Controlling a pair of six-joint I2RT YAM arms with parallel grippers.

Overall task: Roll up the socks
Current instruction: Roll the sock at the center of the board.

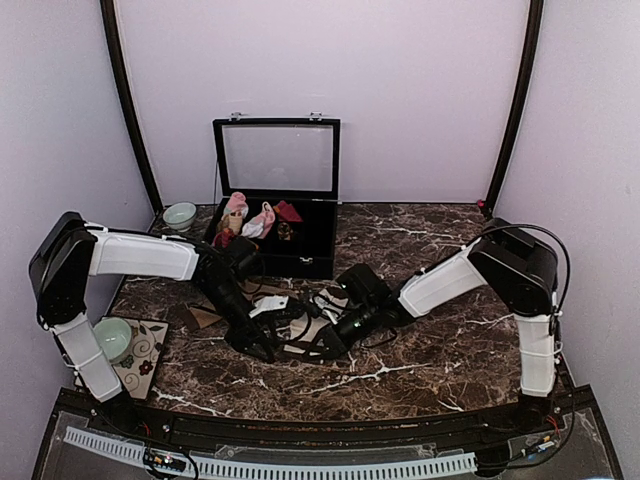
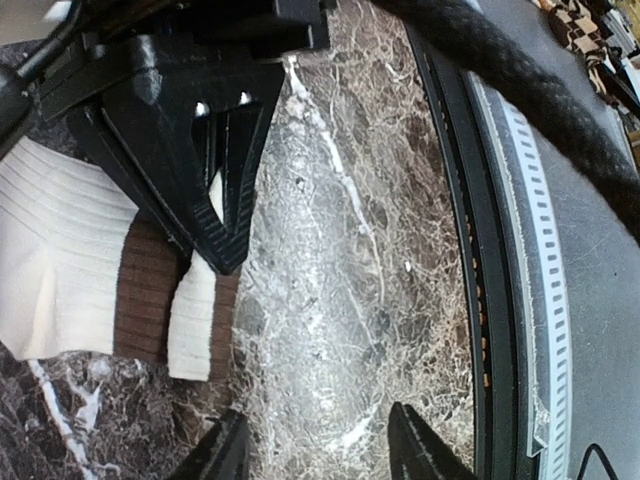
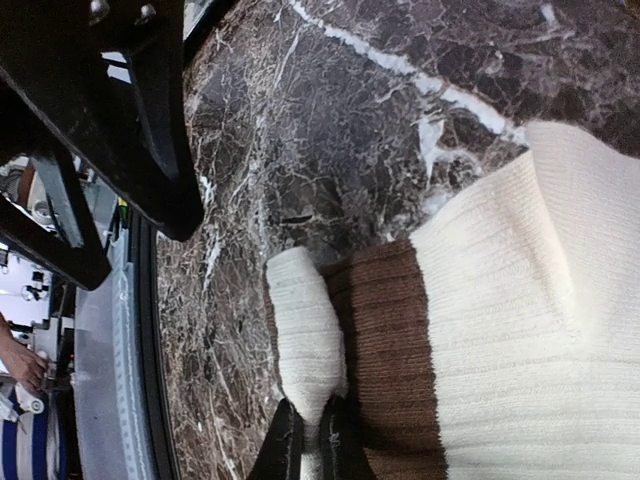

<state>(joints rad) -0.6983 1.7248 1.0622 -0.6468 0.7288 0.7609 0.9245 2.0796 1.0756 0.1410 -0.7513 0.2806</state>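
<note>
The left pincer (image 2: 318, 415) is held spread over bare worktop (image 2: 340, 250), just beside the cream sock (image 2: 60, 270) lying flat mid-worktop. The sock's tip is pinched, seemingly only thinly, by the right pincer (image 3: 310, 408). With so little fabric caught, it could be pulled free when rolling starts, and the roll left loose.

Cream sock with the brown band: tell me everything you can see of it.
The cream sock is soft ribbed knit with a dark brown band beside its cream tip. It lies on the marble table. The right gripper is shut on the tip; the left gripper is open over bare marble beside it, not touching.
</note>
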